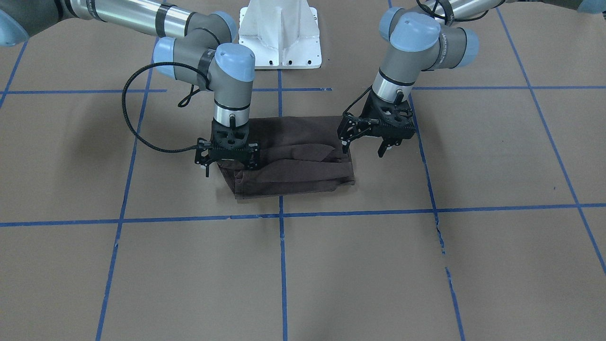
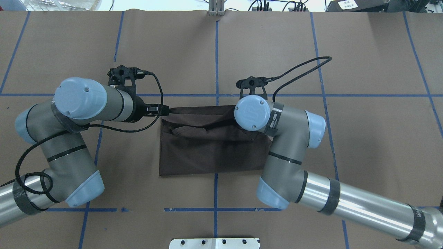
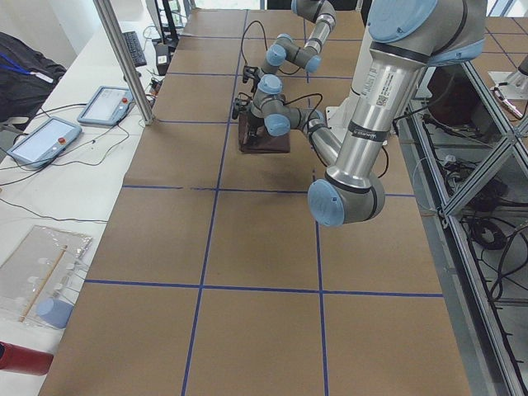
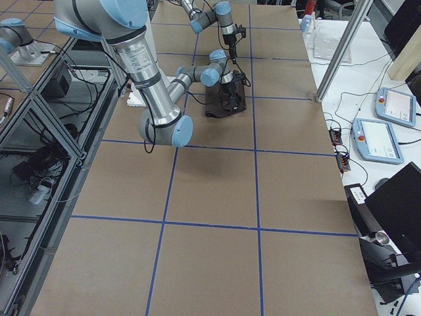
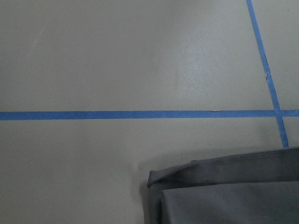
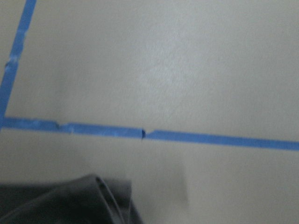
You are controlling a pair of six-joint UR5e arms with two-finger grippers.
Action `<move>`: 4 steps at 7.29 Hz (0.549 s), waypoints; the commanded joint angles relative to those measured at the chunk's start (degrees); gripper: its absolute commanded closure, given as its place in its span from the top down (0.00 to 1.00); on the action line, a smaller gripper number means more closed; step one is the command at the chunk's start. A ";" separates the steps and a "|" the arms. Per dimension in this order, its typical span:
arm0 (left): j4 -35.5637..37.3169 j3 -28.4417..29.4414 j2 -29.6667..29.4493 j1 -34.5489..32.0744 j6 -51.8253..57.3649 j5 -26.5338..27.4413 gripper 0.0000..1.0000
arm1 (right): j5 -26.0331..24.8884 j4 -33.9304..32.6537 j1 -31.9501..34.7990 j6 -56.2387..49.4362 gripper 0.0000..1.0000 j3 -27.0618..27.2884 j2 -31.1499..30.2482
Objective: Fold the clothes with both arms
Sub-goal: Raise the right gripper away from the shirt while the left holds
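Note:
The clothes are one dark brown T-shirt [image 1: 303, 173] folded into a rectangle on the brown table, with a loose flap across its top; it also shows from overhead [image 2: 207, 155]. In the front-facing view my left gripper [image 1: 364, 148] hangs open at the shirt's corner on the view's right, its fingers just off the fabric. My right gripper [image 1: 230, 166] stands open over the opposite corner, one finger outside the shirt's edge and one above it. Overhead, the right wrist hides that gripper. Each wrist view shows only a shirt corner [image 5: 233, 196] [image 6: 60, 200] lying on the table.
The white pedestal base [image 1: 279, 33] stands behind the shirt. Blue tape lines [image 1: 284, 214] grid the brown table. Side benches beyond the far table edge carry touch-screen pendants [image 3: 103, 106] [image 4: 391, 105] and a metal post [image 3: 124, 58].

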 commanded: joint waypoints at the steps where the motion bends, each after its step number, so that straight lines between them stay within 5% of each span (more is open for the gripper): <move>1: 0.00 -0.29 0.43 0.09 -0.24 0.00 1.00 | 7.79 4.94 8.71 -0.64 1.00 -13.01 7.19; 4: 0.35 -0.56 -0.01 1.05 -3.58 -0.18 1.00 | 12.32 7.71 12.54 -1.43 1.00 -13.53 7.04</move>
